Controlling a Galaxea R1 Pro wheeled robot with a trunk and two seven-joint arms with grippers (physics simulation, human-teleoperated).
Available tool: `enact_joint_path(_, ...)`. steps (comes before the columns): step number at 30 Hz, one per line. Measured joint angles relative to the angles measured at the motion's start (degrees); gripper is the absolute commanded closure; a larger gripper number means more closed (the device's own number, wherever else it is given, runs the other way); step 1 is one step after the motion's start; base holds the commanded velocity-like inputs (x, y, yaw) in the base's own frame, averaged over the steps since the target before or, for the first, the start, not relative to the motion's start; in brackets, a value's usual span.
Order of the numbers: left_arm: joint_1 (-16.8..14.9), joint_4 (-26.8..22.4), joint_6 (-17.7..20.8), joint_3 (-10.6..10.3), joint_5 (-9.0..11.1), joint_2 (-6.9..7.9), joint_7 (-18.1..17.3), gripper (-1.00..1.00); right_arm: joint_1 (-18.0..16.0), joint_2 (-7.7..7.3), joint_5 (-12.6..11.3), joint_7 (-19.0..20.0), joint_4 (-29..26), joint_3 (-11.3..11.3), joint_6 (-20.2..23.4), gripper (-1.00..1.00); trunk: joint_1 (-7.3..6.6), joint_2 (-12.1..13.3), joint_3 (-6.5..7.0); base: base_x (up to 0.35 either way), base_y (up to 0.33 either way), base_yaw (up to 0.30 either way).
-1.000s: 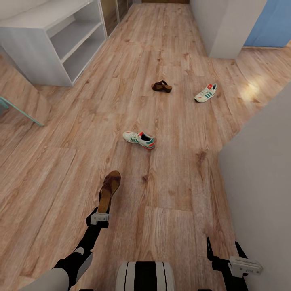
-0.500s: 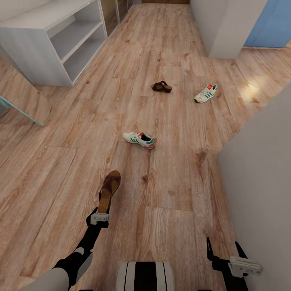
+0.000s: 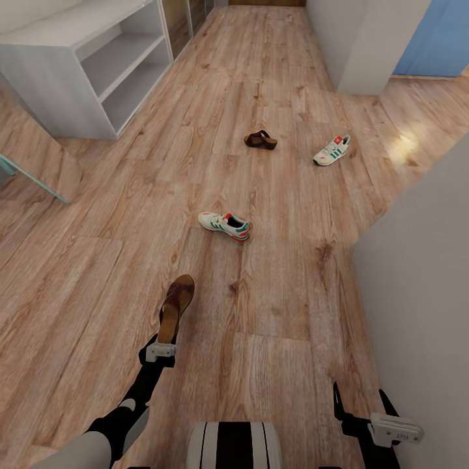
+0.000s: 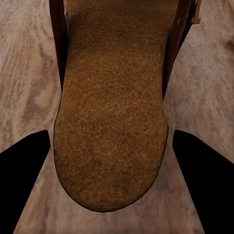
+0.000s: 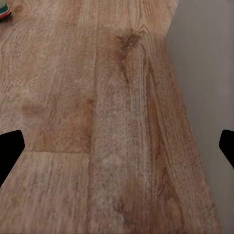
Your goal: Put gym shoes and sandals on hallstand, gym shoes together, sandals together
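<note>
Wood floor (image 3: 286,98) runs far ahead of both grippers. Up ahead and off to the left of the left gripper (image 3: 163,344) stands the white shoe rack (image 3: 62,29), and its 2 open shelves have nothing in them. That gripper pinches 1 brown sandal (image 3: 174,306) by its heel, so the toe sticks out forward, ready to be carried to the rack. Just past it lies 1 gym shoe (image 3: 225,225). Farther on lie the other sandal (image 3: 260,139) and the other gym shoe (image 3: 332,150), near each other. The right gripper (image 3: 361,407) is spread wide and holds nothing, with a grey wall (image 3: 417,280) close beside it.
</note>
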Motion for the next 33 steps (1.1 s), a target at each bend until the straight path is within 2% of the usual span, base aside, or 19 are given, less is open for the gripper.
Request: enact_joint_path(33,0.0,0.0,-1.1,-0.22,-0.24,-0.08,-0.03,1.0,0.0,0.0,0.0,0.0,0.0,-0.08,0.07,-1.0,0.0,0.0,0.0,0.0,0.0,0.0)
